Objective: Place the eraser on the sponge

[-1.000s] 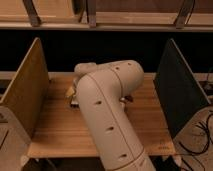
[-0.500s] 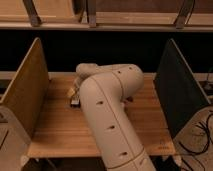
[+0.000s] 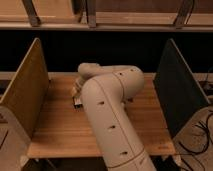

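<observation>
Camera view: the arm [image 3: 107,117] fills the centre. Its gripper [image 3: 76,93] sits low over the wooden table [image 3: 55,131], left of centre, fingers drawn together at a small whitish-dark block, likely the eraser [image 3: 78,102], seemingly to grasp it. The sponge is hidden.

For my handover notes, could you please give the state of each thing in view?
gripper: shut, low over the table's left side, mostly hidden behind the arm.
eraser: at the gripper's tip; whether gripped, cannot tell.
sponge: hidden from view.
arm: bent, reaching across the table.
left panel, right panel: upright.
</observation>
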Motion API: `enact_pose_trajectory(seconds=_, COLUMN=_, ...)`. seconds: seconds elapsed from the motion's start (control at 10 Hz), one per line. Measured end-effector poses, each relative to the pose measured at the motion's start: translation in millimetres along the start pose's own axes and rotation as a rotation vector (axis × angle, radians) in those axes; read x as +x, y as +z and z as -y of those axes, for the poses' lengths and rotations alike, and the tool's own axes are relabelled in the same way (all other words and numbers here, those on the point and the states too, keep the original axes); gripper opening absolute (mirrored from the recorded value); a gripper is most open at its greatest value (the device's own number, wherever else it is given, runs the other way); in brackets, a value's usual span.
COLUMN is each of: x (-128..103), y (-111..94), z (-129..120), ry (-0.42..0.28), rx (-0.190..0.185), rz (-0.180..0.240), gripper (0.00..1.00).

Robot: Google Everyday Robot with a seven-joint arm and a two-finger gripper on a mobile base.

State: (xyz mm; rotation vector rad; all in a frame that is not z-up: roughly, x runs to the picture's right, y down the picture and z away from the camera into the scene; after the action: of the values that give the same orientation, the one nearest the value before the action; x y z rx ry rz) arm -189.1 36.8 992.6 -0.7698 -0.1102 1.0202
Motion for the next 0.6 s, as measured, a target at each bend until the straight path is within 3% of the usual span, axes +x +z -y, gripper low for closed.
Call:
enact_pose_trajectory(seconds=0.3, x=-5, y=-4, z=5, ry=-0.009, rx=0.009, rz=0.029, gripper=0.00)
enact_pose_trajectory(seconds=0.6, x=-35, y=-45, z=12, ry=-0.072, rx=0.054, rz=0.164, gripper=0.00)
